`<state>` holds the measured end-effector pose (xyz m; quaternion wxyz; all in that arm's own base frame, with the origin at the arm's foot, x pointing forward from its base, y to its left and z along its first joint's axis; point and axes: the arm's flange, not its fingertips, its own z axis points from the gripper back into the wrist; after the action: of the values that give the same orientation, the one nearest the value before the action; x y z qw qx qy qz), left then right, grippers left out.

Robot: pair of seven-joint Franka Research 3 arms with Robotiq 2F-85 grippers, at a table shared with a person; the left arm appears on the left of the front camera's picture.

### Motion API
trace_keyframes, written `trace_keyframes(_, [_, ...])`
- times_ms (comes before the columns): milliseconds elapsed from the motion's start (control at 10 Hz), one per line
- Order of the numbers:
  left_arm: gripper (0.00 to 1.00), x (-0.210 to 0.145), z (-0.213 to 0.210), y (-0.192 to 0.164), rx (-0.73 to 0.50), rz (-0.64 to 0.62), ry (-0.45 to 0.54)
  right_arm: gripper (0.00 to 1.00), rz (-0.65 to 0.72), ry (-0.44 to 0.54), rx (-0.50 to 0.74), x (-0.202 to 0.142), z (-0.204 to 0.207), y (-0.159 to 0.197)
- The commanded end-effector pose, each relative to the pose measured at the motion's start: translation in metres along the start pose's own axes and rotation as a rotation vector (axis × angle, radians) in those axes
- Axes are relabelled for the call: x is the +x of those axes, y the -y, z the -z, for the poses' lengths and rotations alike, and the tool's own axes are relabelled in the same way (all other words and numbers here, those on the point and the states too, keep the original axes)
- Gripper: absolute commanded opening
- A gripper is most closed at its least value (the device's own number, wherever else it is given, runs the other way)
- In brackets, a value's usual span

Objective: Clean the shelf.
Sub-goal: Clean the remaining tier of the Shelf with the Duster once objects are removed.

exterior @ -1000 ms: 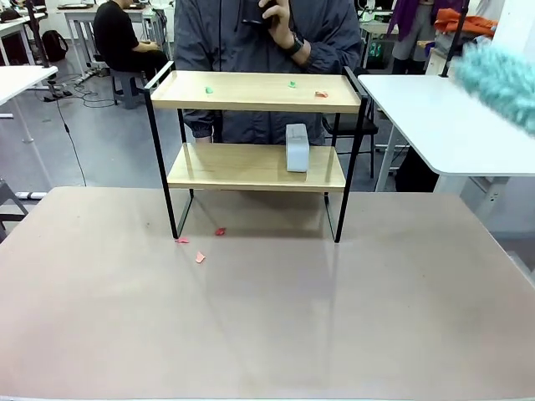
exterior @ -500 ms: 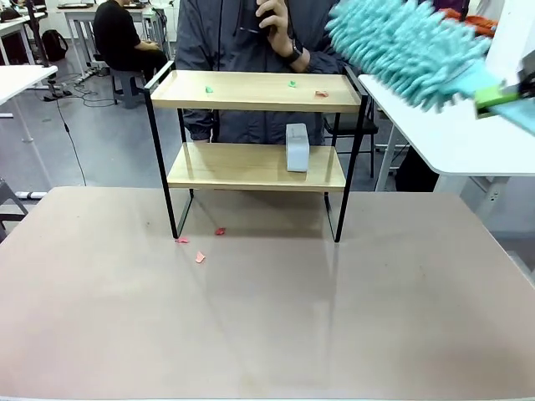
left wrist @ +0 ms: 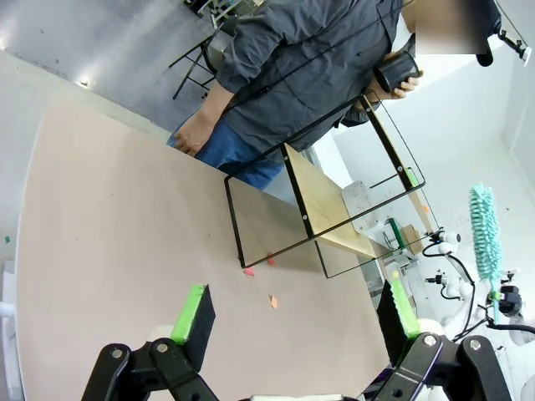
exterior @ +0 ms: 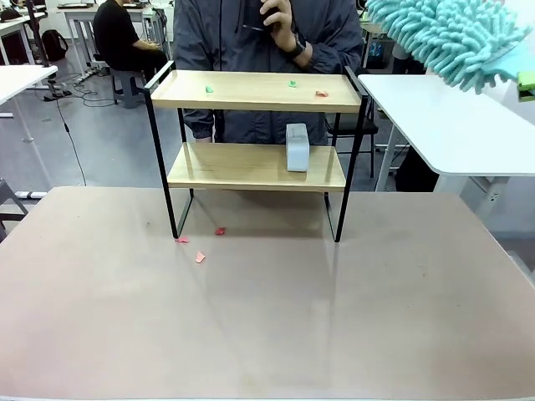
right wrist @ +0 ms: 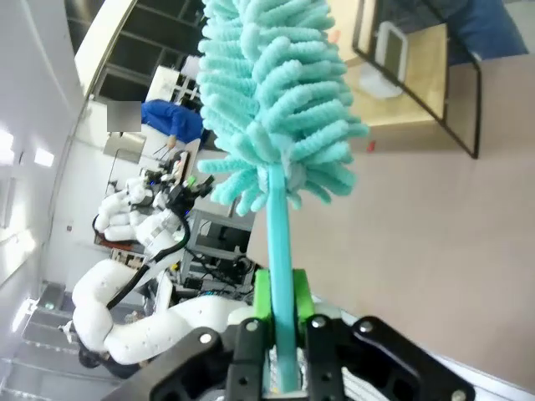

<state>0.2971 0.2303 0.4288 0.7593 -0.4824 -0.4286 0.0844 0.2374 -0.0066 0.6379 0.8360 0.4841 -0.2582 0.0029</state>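
The shelf (exterior: 255, 91) stands on the table in front of a person, two wooden boards on a black frame. Small green and red scraps (exterior: 292, 83) lie on its top board. A white box (exterior: 297, 147) sits on the lower board. My right gripper (right wrist: 282, 316) is shut on the handle of a fluffy teal duster (right wrist: 276, 100). In the front view the duster (exterior: 451, 38) hangs high at the right, above and right of the shelf and clear of it. My left gripper (left wrist: 297, 313) is open with nothing in it, above the table, with the shelf (left wrist: 334, 205) farther off.
Red scraps (exterior: 201, 257) lie on the tan table (exterior: 267, 334) by the shelf's left leg. The person (exterior: 251, 33) stands close behind the shelf with a hand raised to the chest. A white side table (exterior: 451, 125) is at the right.
The duster swung in from the right edge toward the shelf's right end, then drew back a little to the right and higher. Shelf and scraps have not moved.
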Motion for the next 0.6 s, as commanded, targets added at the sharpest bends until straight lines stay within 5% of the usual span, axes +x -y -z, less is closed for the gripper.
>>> trace_keyframes(0, [1.00,-0.003,0.002,0.000,-0.016,0.019,0.020,0.13,0.017,0.011,-0.081,0.044,0.045,-0.012])
trace_keyframes(200, [1.00,-0.003,0.002,0.000,-0.016,0.019,0.020,0.13,0.005,-0.019,-0.195,0.089,0.092,-0.030])
trace_keyframes(500, [1.00,-0.003,0.002,0.000,-0.016,0.019,0.020,0.13,-0.011,-0.066,-0.308,0.110,0.144,-0.051])
